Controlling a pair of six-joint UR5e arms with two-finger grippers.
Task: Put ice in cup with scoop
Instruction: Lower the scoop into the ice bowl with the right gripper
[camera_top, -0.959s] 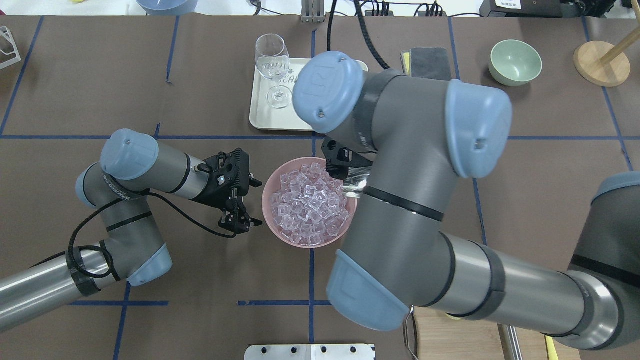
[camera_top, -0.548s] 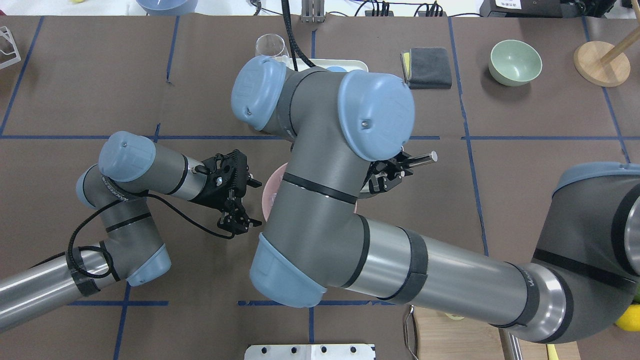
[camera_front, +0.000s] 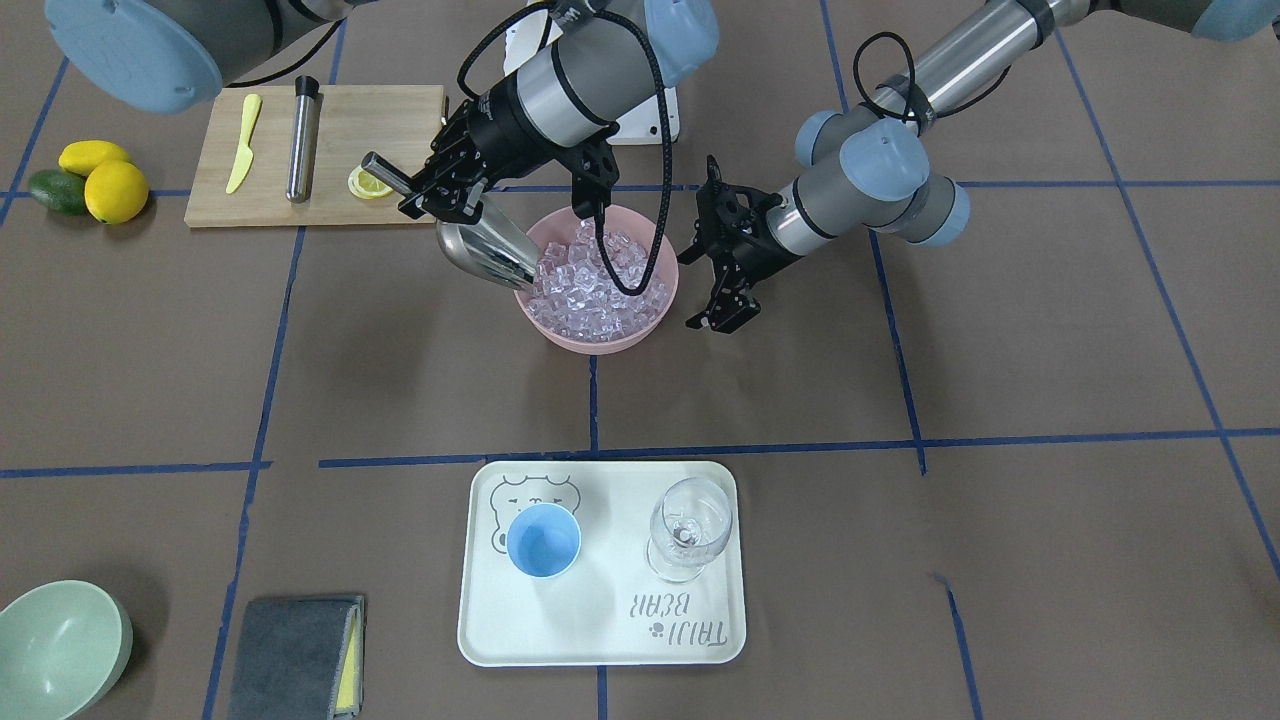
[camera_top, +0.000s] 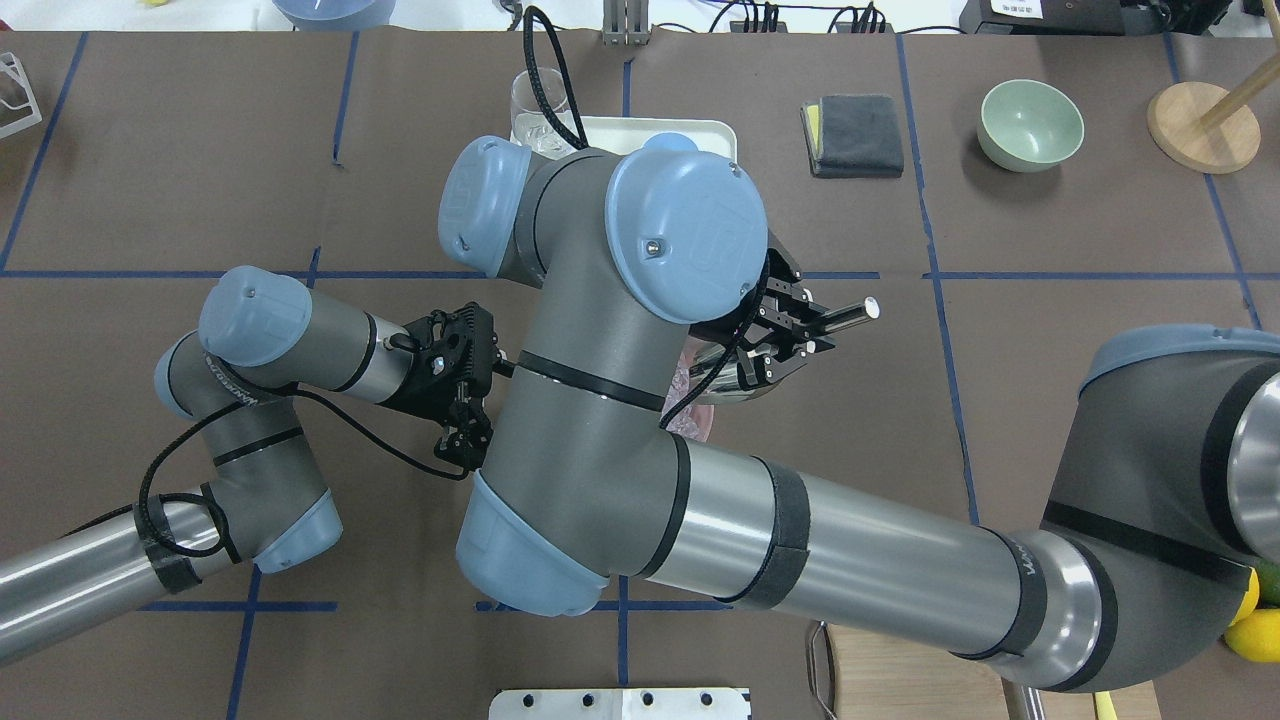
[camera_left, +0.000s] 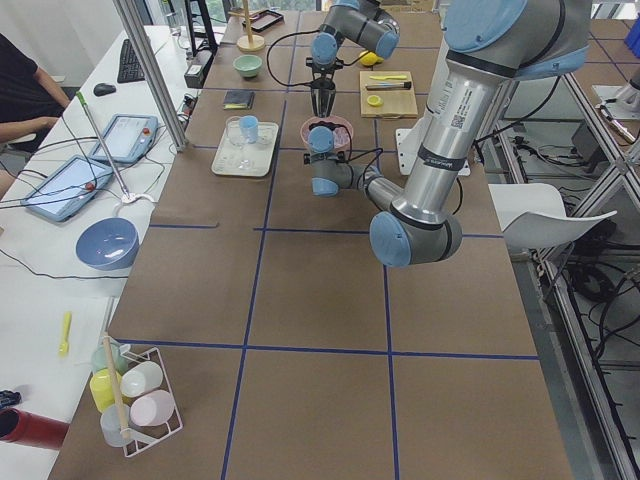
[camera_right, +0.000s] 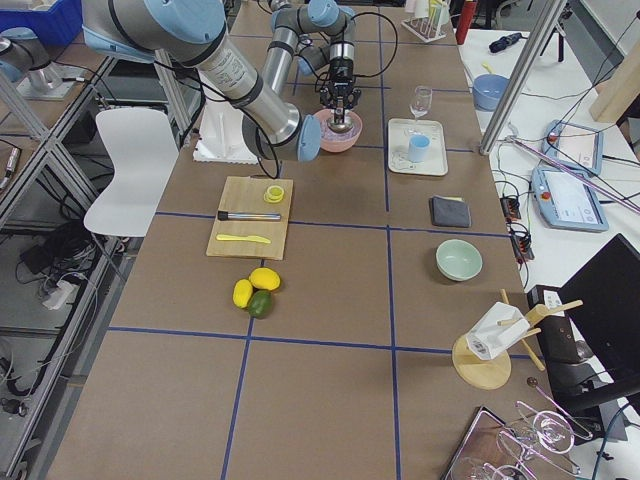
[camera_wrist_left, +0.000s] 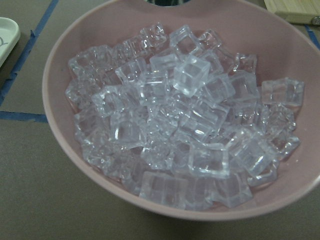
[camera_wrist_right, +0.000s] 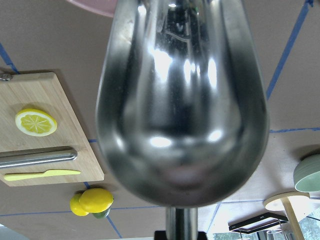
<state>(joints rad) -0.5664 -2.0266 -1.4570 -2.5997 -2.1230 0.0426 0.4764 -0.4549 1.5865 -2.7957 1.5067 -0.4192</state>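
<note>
Over the last second the right arm has swung round across the pink bowl (camera_front: 598, 342). The right gripper (camera_front: 428, 195) is clamped on the rod handle of the scoop (camera_front: 487, 255), with the trough tilted down at the bowl's rim against the ice (camera_front: 595, 285); any load is hidden. The left gripper (camera_front: 700, 288) waits beside the bowl, fingers spread and empty. The cup (camera_front: 543, 540) stands on the tray (camera_front: 600, 640), well apart, with no ice in it. Judgement: the digging stroke is starting.

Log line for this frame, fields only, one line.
right gripper: shut on scoop | scoop: tilted, mouth at bowl rim, by ice | left gripper: open, empty, beside bowl | cup: empty, on tray
</note>
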